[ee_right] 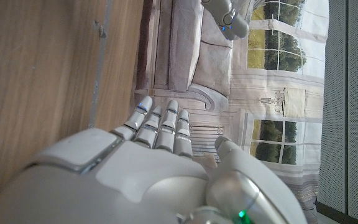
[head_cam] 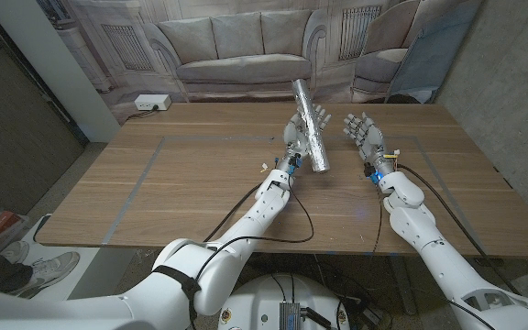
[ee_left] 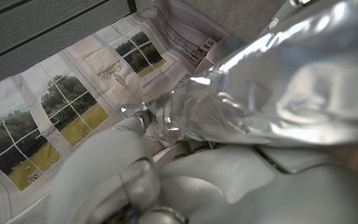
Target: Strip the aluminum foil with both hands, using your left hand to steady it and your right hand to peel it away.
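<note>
In the head view we see the left hand (head_cam: 294,137) gripping the foil roll (head_cam: 311,127), held tilted above the wooden table (head_cam: 181,183). The right hand (head_cam: 363,136) stands just beside it, fingers spread, holding nothing, not touching the roll. The left wrist view adds the crinkled foil (ee_left: 272,87) close up against the left hand's fingers (ee_left: 114,171). In the right wrist view we see the right hand (ee_right: 160,155) with straight fingers over the table (ee_right: 42,74), facing a printed sofa backdrop (ee_right: 185,50).

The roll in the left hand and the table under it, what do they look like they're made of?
Roll: looks like aluminum foil, shiny silver, with crinkles and bright reflections; a core inside can't be told. Table: wood or wood veneer, light brown with a matte finish and visible grain lines.
</note>
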Motion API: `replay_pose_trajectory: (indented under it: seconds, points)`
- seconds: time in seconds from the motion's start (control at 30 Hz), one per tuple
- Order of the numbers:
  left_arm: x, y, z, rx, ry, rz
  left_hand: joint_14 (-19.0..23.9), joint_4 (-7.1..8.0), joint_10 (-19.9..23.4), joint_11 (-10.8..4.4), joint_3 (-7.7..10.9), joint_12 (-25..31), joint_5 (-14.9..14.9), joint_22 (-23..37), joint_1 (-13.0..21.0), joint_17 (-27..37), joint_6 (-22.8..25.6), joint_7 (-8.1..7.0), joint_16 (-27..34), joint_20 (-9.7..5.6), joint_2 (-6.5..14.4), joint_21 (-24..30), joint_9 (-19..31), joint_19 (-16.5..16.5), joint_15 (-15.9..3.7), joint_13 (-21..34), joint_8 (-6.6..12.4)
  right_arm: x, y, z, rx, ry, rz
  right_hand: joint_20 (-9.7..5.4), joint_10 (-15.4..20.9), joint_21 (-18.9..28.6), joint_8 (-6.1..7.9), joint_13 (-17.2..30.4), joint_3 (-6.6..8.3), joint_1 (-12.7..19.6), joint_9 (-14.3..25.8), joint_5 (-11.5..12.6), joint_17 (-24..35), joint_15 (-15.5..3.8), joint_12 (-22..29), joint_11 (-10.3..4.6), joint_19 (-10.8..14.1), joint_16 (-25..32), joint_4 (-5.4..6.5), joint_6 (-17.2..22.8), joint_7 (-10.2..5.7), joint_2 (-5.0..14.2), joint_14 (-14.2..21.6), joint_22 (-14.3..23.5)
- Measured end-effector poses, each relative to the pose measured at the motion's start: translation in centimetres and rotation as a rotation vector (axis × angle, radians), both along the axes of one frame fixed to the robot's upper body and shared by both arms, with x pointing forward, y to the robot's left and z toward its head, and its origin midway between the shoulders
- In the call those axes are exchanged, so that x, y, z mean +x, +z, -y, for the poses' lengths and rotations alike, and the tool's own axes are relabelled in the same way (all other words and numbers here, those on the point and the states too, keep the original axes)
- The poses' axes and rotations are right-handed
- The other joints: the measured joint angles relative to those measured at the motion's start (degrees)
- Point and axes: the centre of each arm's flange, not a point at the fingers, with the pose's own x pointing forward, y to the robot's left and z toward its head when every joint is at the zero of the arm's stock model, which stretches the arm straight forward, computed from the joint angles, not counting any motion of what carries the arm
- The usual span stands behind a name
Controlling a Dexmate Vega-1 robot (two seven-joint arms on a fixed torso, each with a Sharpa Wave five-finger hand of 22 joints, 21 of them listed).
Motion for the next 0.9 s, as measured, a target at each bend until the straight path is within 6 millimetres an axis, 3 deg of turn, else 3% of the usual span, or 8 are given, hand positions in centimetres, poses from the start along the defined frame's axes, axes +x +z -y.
replay_pose_trajectory:
  seconds: [0.23, 0.4, 0.53, 0.7, 0.8, 0.9]
  points:
    - [-0.2, 0.3, 0.0, -0.008, -0.027, 0.038, -3.2, -0.76, -2.1, -1.05, -1.37, 0.0, 0.4, 0.3, -2.1, 0.0, -0.3, -0.32, 0.0, 3.71, -2.4, -2.0, -1.7, -2.8, 0.12, 0.0, -1.10, -0.1, 1.1, -0.6, -0.026, 0.012, 0.016, 0.00, 0.0, -0.3, 0.00, 0.0, 0.00, 0.0, 0.0, 0.0, 0.0, 0.00, 0.0, 0.00, 0.0, 0.0, 0.00, 0.0, 0.00, 0.00, 0.0, 0.0]
    - [-0.2, 0.2, 0.0, -0.010, -0.034, 0.037, -4.1, -1.03, -3.0, -1.77, -2.14, 0.0, 0.4, 0.3, -2.5, 0.0, 0.4, -1.00, 0.0, 5.03, -3.8, -2.4, -2.4, -3.3, 0.18, -0.1, -1.10, 0.0, 1.3, -0.7, -0.032, 0.016, 0.019, 0.00, 0.0, -0.5, 0.00, 0.0, 0.00, 0.0, 0.0, 0.0, 0.0, 0.00, 0.0, 0.00, 0.0, 0.0, 0.00, 0.0, 0.00, 0.00, 0.0, 0.0]
    - [-0.1, 0.2, 0.0, -0.011, -0.042, 0.034, -4.8, -2.58, -4.0, -1.79, -3.10, 0.2, 0.4, 0.5, -1.5, -0.3, 1.4, -1.41, 0.0, 5.01, -6.5, -2.7, -2.9, -3.3, 0.09, -0.1, -1.10, 0.0, 1.4, -0.8, -0.035, 0.019, 0.020, 0.00, 0.0, -0.5, 0.00, 0.0, 0.00, 0.0, 0.0, 0.0, 0.0, 0.00, 0.0, 0.00, 0.0, 0.0, 0.00, 0.0, 0.00, 0.00, 0.0, 0.0]
    - [-0.2, 0.2, 0.0, -0.021, -0.044, 0.032, -4.8, -5.38, -4.0, -1.79, -2.48, 0.7, 0.7, 0.5, 0.5, -0.3, 2.0, -2.27, 0.0, 5.32, -8.8, -3.1, -3.4, -3.0, 0.09, 0.2, -0.83, 0.1, 1.4, -0.9, -0.040, 0.020, 0.013, 0.00, 0.0, -0.5, 0.00, 0.0, 0.15, 0.0, 0.0, 0.0, 0.0, 0.00, 0.0, 0.00, 0.0, 0.0, -0.17, 0.0, 0.00, 0.00, 0.0, 0.0]
    - [-0.1, 0.1, -0.1, -0.029, -0.045, 0.019, -4.9, -6.74, -4.3, -2.08, -2.06, 0.9, 0.7, 0.5, 2.2, -0.3, 0.7, -3.62, 0.0, 5.32, -9.0, -3.5, -3.9, -3.0, 0.22, 0.3, -1.45, -0.3, 2.1, -1.2, -0.060, 0.027, 0.026, 0.00, 0.0, -0.5, 0.00, 0.0, 0.14, 0.0, 0.0, 0.0, -0.2, 0.21, 0.0, 0.00, 0.0, -0.2, -0.50, 0.0, 0.00, 0.00, -0.2, 0.0]
    - [-0.1, 0.0, -0.2, -0.039, -0.042, 0.011, -5.2, -7.60, -4.6, -2.42, -1.33, 0.9, 0.7, 0.5, 3.5, -0.3, 0.2, -4.92, 0.0, 5.53, -8.4, -3.6, -4.3, -2.8, 0.30, 0.4, -1.53, -0.6, 2.3, -1.5, -0.077, 0.028, 0.025, 0.00, -0.2, -0.5, 0.00, 0.0, 0.14, 0.4, 0.0, 0.0, -0.3, 1.18, 0.0, 0.21, 0.0, -0.2, -1.63, 0.0, 0.02, -0.37, -0.1, 0.0]
